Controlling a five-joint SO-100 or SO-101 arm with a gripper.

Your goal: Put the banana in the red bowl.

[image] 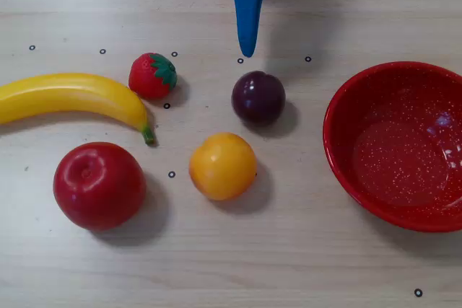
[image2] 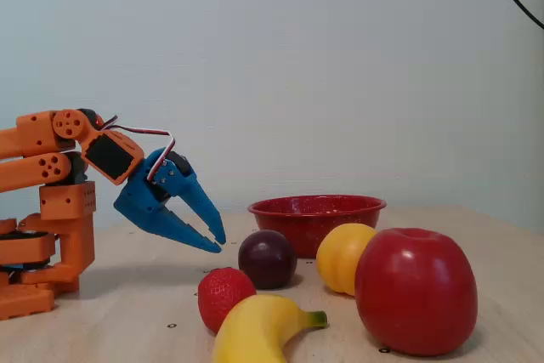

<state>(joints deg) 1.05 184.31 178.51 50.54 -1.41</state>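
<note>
1. Table (image: 303, 265): pale wood-grain surface, marked with small black ring dots; all the fruit and the bowl rest on it.
2. Banana (image: 72, 97): lies on the table at the left edge of the overhead view, its left end cut off by the frame, its green stem tip pointing down and right toward the apple. In the fixed view it (image2: 255, 329) lies in the foreground, cropped by the bottom edge.
3. Bowl (image: 339, 149): red, white-speckled inside, upright at the right edge of the overhead view, well apart from the banana; nothing lies in it. In the fixed view its rim (image2: 316, 205) shows behind the fruit.
4. Gripper (image: 248, 50): blue, entering the overhead view from the top centre, tip hanging just above the plum and touching nothing. The fixed view (image2: 212, 242) shows the two fingers slightly parted, raised off the table, holding nothing.
5. Arm (image2: 51, 210): orange, folded at the left of the fixed view.
6. Strawberry (image: 151, 75): just beside the banana's upper right curve.
7. Plum (image: 258, 97): dark purple, near the centre, below the gripper tip.
8. Orange fruit (image: 222, 166): round, yellow-orange, below the plum.
9. Apple (image: 99, 185): red, just below the banana's stem end.
</note>
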